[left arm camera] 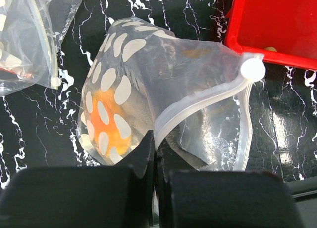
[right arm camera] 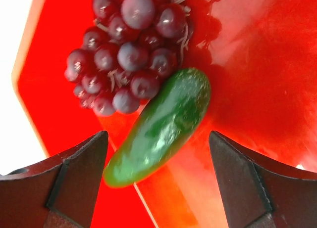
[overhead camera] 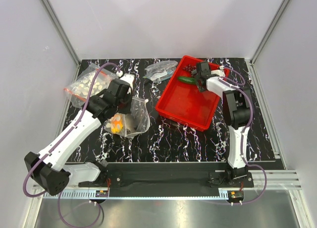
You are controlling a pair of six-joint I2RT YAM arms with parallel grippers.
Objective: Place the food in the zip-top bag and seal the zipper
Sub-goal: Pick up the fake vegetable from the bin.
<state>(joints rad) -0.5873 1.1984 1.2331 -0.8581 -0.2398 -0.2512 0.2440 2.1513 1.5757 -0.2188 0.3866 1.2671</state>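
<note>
Dotted clear plastic bag (left arm camera: 148, 65) being pinched by left gripper (left arm camera: 156, 161), frame bottom; right gripper (right arm camera: 157, 141) being held wide over glossy green cucumber (right arm camera: 166, 121).

I saw a red rectangular plastic tray (overhead camera: 185, 108) on the black, white-veined marble-pattern tabletop (overhead camera: 168, 139). A small crumpled clear plastic bag (overhead camera: 161, 69) with greyish contents lay just beside the tray's far left corner.

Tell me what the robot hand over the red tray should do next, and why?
Probably lower the right gripper a little and close it on the green cucumber. Its open jaws straddle the cucumber, lying in the red tray beside the grape bunch, and the left gripper pinches the dotted bag, ready for it.
</note>
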